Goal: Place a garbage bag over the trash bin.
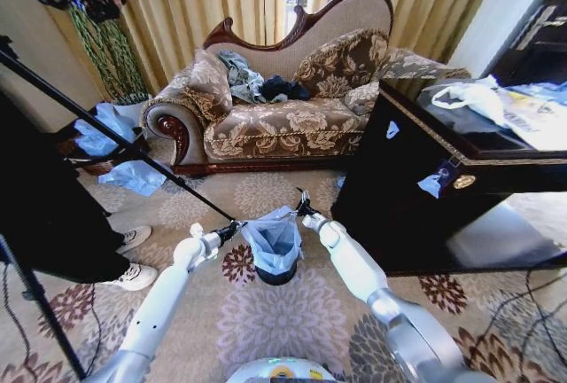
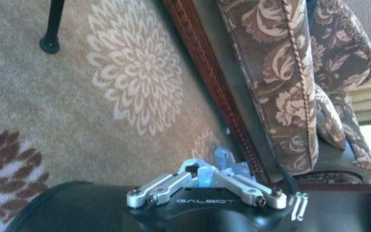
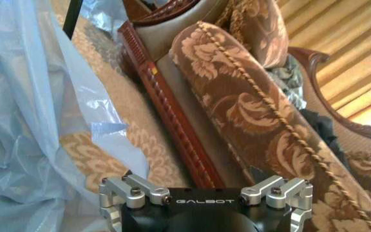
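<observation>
The trash bin [image 1: 275, 274], small, black and round, stands on the patterned carpet [image 1: 292, 312] in front of the sofa [image 1: 283, 108], well lower than its seat. The garbage bag [image 1: 273, 239] sits in and over the bin: thin, pale blue and slightly see-through, crumpled, its mouth opened wide above the rim and its sides hanging down so that just the bin's dark base shows below. The left gripper [image 1: 237, 225] is at the side of the bag's mouth nearer the tripod leg [image 1: 115, 139]; in the left wrist view the left gripper [image 2: 205, 176] has its fingers drawn together on a bunched scrap of the blue plastic, with the bin's dark rim just beneath and the sofa's wooden base beyond. The right gripper [image 1: 303, 205] is at the bag's far edge, on the side nearer the dark cabinet [image 1: 425, 188]. In the right wrist view the bag's film [image 3: 37, 121] hangs in loose, glossy folds beside that gripper, whose fingers are spread wide apart.
</observation>
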Tool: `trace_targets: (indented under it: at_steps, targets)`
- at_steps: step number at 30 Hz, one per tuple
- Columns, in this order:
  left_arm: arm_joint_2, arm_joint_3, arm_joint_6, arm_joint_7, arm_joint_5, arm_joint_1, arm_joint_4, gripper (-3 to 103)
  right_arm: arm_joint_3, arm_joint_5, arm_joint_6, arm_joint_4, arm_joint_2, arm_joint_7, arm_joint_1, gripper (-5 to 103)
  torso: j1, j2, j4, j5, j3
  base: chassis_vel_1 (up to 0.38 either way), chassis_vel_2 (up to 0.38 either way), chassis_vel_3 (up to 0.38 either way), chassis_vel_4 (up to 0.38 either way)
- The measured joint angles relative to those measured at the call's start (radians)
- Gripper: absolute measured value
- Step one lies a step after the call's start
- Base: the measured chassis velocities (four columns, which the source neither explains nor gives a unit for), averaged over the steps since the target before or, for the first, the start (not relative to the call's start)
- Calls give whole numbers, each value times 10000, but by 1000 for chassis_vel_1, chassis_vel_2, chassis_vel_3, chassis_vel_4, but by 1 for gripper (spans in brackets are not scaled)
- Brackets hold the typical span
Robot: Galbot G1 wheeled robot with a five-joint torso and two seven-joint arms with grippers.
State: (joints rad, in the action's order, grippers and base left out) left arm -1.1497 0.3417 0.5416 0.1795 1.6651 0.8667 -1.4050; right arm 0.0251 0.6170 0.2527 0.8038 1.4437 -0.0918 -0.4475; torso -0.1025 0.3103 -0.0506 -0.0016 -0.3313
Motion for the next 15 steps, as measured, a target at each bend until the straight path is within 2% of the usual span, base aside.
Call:
trace_targets:
  at_steps: [9,15]
  targets:
    - [-81,203,-28,-64,-11,35,134,0,198,336,-536,-466,325,370,271,100,0,0,-2,-1,0,0,0,0,0]
    - [-209,337,-143,-108,-227,175,258,0,546,916,-801,-1020,542,738,325,100,0,0,-1,0,0,0,0,0,0]
